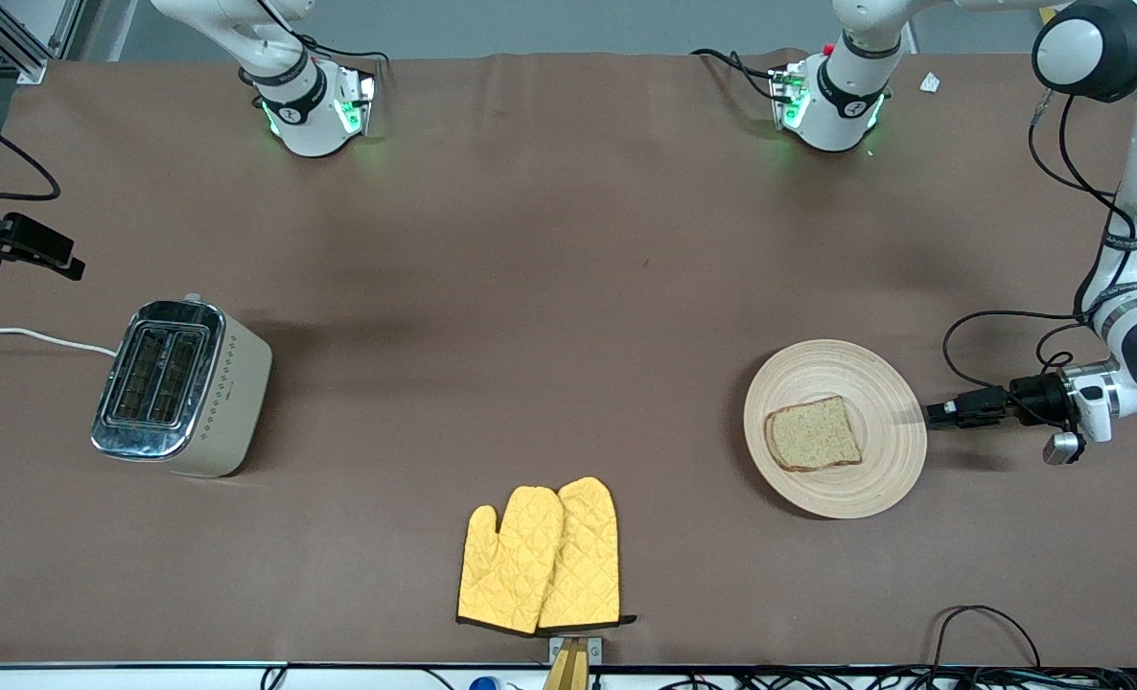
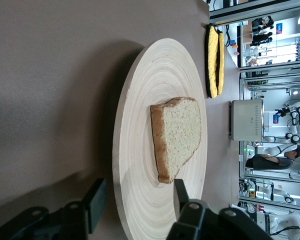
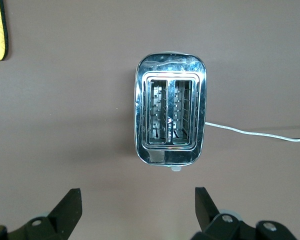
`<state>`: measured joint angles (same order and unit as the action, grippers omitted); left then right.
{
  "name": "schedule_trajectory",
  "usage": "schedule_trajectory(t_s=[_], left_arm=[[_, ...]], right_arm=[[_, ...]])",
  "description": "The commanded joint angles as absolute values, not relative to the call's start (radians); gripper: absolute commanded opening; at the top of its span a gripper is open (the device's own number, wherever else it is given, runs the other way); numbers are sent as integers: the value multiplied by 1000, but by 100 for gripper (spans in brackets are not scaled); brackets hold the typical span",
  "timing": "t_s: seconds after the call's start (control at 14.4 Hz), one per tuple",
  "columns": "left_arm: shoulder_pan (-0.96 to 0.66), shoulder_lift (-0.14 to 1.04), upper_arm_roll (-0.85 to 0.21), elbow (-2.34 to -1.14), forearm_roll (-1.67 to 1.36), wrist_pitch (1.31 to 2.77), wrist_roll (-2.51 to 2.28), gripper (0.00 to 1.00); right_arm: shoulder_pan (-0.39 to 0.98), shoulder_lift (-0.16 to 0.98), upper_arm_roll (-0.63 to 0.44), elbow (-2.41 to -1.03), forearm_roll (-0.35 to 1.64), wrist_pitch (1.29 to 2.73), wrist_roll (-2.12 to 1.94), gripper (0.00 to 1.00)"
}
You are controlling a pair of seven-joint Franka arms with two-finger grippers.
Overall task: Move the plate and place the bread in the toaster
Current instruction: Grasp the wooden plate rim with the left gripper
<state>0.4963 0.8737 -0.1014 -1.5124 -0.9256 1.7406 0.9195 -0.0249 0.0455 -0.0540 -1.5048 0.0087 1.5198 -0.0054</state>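
The bread (image 1: 813, 433) lies on the plate (image 1: 875, 379), whose rim sits between the left gripper's (image 1: 935, 413) part-open jaws; the right gripper (image 3: 137, 207) hangs wide open over the empty-slotted toaster (image 1: 177, 388).

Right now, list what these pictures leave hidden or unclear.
- Round pale wooden plate: the left wrist view's edge cuts off its rim between the left gripper's fingers.
- Cream-beige chrome-topped toaster: slot bottoms too dark, front and right wrist views.
- Right gripper: body cropped.
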Motion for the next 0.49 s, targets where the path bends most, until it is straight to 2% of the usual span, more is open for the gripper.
schedule_trajectory(t_s=[0.0, 0.42], left_arm=[[488, 888, -104, -1491, -942, 1749, 894, 58], [466, 904, -103, -1491, -969, 1776, 887, 53]], right_arm=[[-38, 40, -46, -1516, 21, 1529, -11, 100], [-23, 54, -43, -1511, 84, 1542, -11, 100]])
